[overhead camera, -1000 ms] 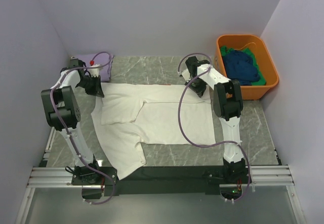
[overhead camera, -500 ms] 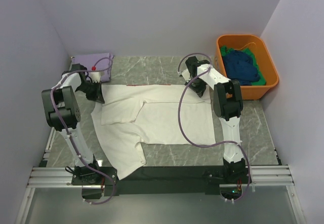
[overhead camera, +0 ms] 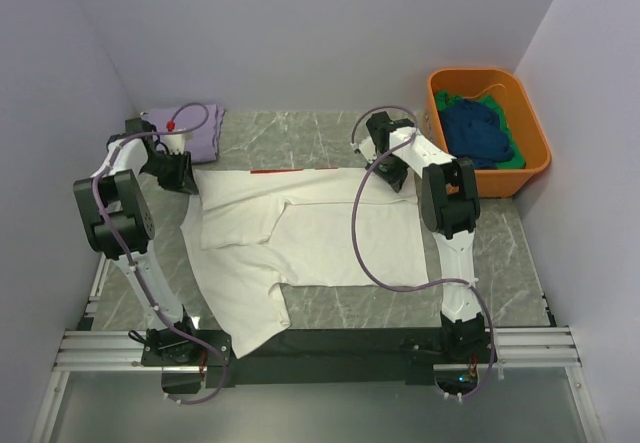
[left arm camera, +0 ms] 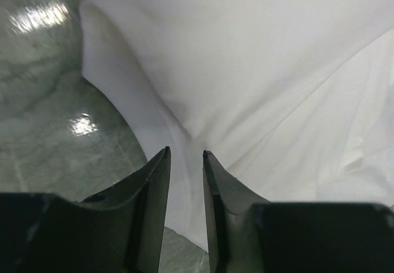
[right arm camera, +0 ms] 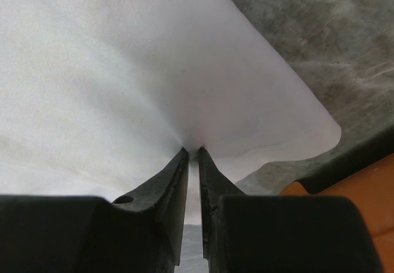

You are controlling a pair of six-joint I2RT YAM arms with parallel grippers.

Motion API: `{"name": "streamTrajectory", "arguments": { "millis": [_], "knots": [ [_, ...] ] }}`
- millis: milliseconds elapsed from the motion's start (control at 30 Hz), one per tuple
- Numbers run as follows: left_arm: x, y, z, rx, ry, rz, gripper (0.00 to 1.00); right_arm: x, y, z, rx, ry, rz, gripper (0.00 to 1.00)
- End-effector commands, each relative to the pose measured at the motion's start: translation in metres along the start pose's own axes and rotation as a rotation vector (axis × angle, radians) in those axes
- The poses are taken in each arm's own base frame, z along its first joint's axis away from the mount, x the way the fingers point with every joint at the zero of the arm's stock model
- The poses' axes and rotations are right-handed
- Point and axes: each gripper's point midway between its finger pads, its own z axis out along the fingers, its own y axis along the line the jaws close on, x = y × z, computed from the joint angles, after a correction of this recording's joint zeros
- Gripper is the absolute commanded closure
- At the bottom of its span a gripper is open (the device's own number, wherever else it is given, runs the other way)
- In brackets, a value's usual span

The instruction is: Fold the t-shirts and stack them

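1. While each arm reaches to a far corner of it, the large white cloth t-shirt point(overhead camera: 320, 233) lies spread across the centre of the grey-green marble tabletop point(overhead camera: 510, 253), with one sleeve folded inward at centre left.
2. A thin red strip point(overhead camera: 290, 171) shows along the shirt's upper edge.
3. Left gripper point(left arm camera: 184, 154), at the shirt's upper-left corner: the jaws stand only narrowly apart, and a raised fold of white cloth runs down into the gap between them.
4. Right gripper point(right arm camera: 192, 150), at the upper-right corner: the jaws are almost closed, pinching the cloth, which puckers at their tips.
5. A folded lavender cloth t-shirt point(overhead camera: 203, 145) rests in the upper left of the top view, just beyond the left gripper.
6. An orange rectangular plastic tub point(overhead camera: 500, 181) sits at the upper right, holding a crumpled dark blue cloth t-shirt point(overhead camera: 478, 131) over a green cloth t-shirt point(overhead camera: 447, 99).
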Motion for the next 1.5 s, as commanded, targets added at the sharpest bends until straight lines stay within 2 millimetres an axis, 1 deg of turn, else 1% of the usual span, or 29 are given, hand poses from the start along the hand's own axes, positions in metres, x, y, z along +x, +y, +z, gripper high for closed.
{"name": "streamTrajectory", "arguments": {
  "millis": [0,100,300,333,433,600,633,667,700,733,767,800,867,900,933,967,1000,1033,1067,1100,1133,1167,1200,1233,1267,1300,1400,1433,1467],
  "knots": [
    [-0.046,-0.022,-0.037,0.041,-0.157,0.129,0.67,0.001,-0.017,-0.013,0.051,-0.018,0.005,0.81],
    [-0.052,-0.03,-0.031,0.068,-0.16,0.149,0.68,0.0,-0.017,-0.011,0.051,-0.013,0.004,0.81],
    [-0.058,-0.036,0.006,0.088,-0.146,0.126,0.69,0.006,-0.022,-0.005,0.081,0.015,-0.013,0.82],
    [-0.059,-0.029,0.019,0.059,-0.138,0.124,0.69,0.005,-0.025,-0.004,0.094,0.014,-0.018,0.83],
    [-0.062,-0.011,0.044,0.017,-0.113,0.052,0.72,0.002,-0.031,-0.001,0.12,0.027,-0.025,0.83],
    [-0.085,0.019,0.064,-0.065,-0.135,0.035,0.73,-0.01,-0.043,0.005,0.149,0.027,-0.029,0.83],
    [-0.097,0.027,0.067,-0.08,-0.15,0.035,0.73,-0.013,-0.047,0.004,0.161,0.019,-0.024,0.83],
    [-0.102,0.033,0.067,-0.103,-0.153,0.028,0.73,-0.016,-0.048,0.007,0.166,0.018,-0.028,0.83],
    [-0.121,0.037,0.06,-0.116,-0.189,0.044,0.73,-0.019,-0.05,0.007,0.172,0.01,-0.022,0.82],
    [-0.123,0.043,0.064,-0.122,-0.185,0.044,0.73,-0.024,-0.053,0.006,0.183,-0.002,-0.017,0.81],
    [-0.126,0.044,0.061,-0.131,-0.184,0.058,0.72,-0.026,-0.054,0.005,0.187,-0.007,-0.012,0.81],
    [-0.138,0.041,0.052,-0.123,-0.21,0.089,0.71,-0.028,-0.055,0.003,0.189,-0.014,-0.003,0.8],
    [-0.148,0.023,0.03,-0.09,-0.244,0.176,0.68,-0.035,-0.057,-0.008,0.192,-0.046,0.01,0.77],
    [-0.141,0.01,0.028,-0.044,-0.241,0.199,0.67,-0.037,-0.055,-0.012,0.188,-0.057,0.017,0.75],
    [-0.149,-0.013,-0.001,-0.035,-0.287,0.254,0.66,-0.038,-0.057,-0.025,0.194,-0.08,0.027,0.71],
    [-0.144,-0.027,-0.009,-0.013,-0.287,0.314,0.64,-0.04,-0.052,-0.031,0.177,-0.1,0.029,0.67],
    [-0.121,-0.039,-0.007,0.014,-0.24,0.318,0.63,-0.04,-0.051,-0.038,0.172,-0.113,0.046,0.63],
    [-0.122,-0.069,-0.031,0.016,-0.27,0.408,0.62,-0.039,-0.049,-0.052,0.167,-0.138,0.057,0.55],
    [-0.083,-0.094,-0.026,0.046,-0.201,0.434,0.59,-0.037,-0.04,-0.064,0.123,-0.169,0.086,0.5],
    [-0.075,-0.124,-0.04,0.052,-0.217,0.507,0.58,-0.033,-0.037,-0.075,0.116,-0.183,0.094,0.48],
    [-0.046,-0.133,-0.029,0.072,-0.16,0.505,0.57,-0.031,-0.031,-0.08,0.09,-0.199,0.109,0.48],
    [-0.036,-0.159,-0.037,0.077,-0.164,0.563,0.57,-0.026,-0.025,-0.081,0.07,-0.194,0.112,0.48],
    [-0.025,-0.168,-0.034,0.08,-0.156,0.559,0.55,-0.025,-0.024,-0.093,0.068,-0.219,0.123,0.48],
    [-0.001,-0.172,-0.023,0.089,-0.105,0.553,0.52,-0.022,-0.022,-0.098,0.056,-0.227,0.132,0.48],
    [0.009,-0.182,-0.025,0.092,-0.103,0.57,0.51,-0.019,-0.017,-0.1,0.026,-0.233,0.138,0.48],
    [0.019,-0.199,-0.017,0.095,-0.085,0.606,0.51,-0.014,-0.013,-0.106,0.012,-0.239,0.144,0.48],
    [0.053,-0.215,0.001,0.062,-0.029,0.645,0.51,-0.003,-0.002,-0.113,-0.042,-0.245,0.158,0.48],
    [0.063,-0.215,0.008,0.047,-0.009,0.655,0.51,-0.002,0.004,-0.114,-0.068,-0.251,0.153,0.48],
    [0.071,-0.222,0.016,0.037,0.016,0.68,0.52,0.005,0.011,-0.11,-0.087,-0.233,0.148,0.48]
  ]
}}
